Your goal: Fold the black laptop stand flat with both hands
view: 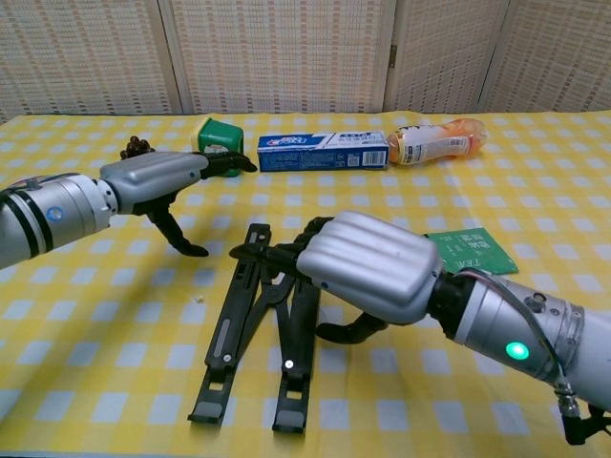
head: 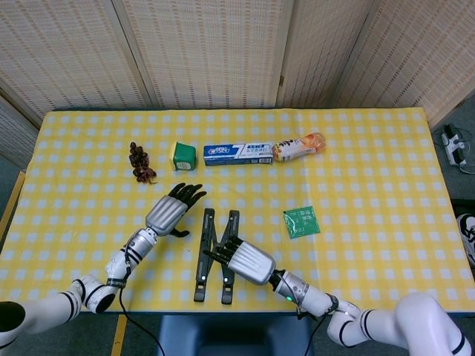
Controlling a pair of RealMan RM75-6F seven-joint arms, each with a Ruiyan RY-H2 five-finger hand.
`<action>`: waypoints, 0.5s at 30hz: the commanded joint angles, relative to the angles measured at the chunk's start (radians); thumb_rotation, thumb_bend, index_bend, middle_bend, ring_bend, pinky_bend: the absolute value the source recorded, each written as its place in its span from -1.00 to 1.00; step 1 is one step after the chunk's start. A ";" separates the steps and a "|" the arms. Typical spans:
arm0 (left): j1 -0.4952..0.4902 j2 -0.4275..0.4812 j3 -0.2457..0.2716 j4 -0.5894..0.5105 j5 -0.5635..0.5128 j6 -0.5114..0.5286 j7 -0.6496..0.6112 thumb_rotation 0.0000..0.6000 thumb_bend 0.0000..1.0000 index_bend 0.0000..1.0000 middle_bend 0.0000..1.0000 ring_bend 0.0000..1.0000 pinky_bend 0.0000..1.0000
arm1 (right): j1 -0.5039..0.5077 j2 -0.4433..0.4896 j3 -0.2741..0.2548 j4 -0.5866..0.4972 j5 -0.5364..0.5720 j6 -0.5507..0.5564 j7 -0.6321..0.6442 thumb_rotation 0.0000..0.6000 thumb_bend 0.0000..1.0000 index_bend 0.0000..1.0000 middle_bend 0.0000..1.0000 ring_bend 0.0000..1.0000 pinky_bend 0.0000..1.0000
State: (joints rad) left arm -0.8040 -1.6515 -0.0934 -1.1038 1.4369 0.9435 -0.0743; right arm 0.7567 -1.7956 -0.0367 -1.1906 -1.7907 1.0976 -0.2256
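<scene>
The black laptop stand (head: 203, 252) lies on the yellow checked cloth near the front edge, its two rails drawn close and almost parallel; the chest view shows it as the stand (view: 232, 329). My right hand (head: 249, 263) sits over its right rail, fingers stretched left across both rails and thumb curled beside the rail, as my right hand (view: 372, 267) shows. I cannot tell whether the fingers touch the rails. My left hand (head: 169, 211) hovers clear of the stand to its upper left, fingers spread and holding nothing; in the chest view my left hand (view: 158, 181) is raised.
A row stands at the back: dark grapes (head: 139, 162), a green box (head: 183, 156), a toothpaste carton (head: 238, 153) and an orange bottle (head: 298, 146) on its side. A green tea packet (head: 301, 222) lies right of the stand. The table's front edge is just below the stand.
</scene>
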 commanded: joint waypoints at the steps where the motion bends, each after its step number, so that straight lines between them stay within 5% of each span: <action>1: 0.025 0.044 -0.005 -0.047 -0.008 0.026 -0.002 1.00 -0.62 -1.00 -1.00 -1.00 -1.00 | 0.125 0.189 0.039 -0.254 0.084 -0.276 -0.111 1.00 -0.37 -1.00 -0.91 -0.79 -0.98; 6: 0.042 0.071 -0.002 -0.076 -0.011 0.040 0.000 1.00 -0.62 -1.00 -1.00 -1.00 -1.00 | 0.194 0.234 0.084 -0.329 0.173 -0.436 -0.223 1.00 -0.37 -1.00 -1.00 -0.99 -1.00; 15: 0.066 0.089 -0.003 -0.080 -0.024 0.049 -0.019 1.00 -0.62 -1.00 -1.00 -1.00 -1.00 | 0.270 0.194 0.110 -0.292 0.253 -0.548 -0.331 1.00 -0.37 -1.00 -1.00 -1.00 -1.00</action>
State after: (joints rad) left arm -0.7395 -1.5633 -0.0959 -1.1850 1.4139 0.9922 -0.0922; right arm 1.0193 -1.5937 0.0694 -1.4909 -1.5444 0.5582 -0.5486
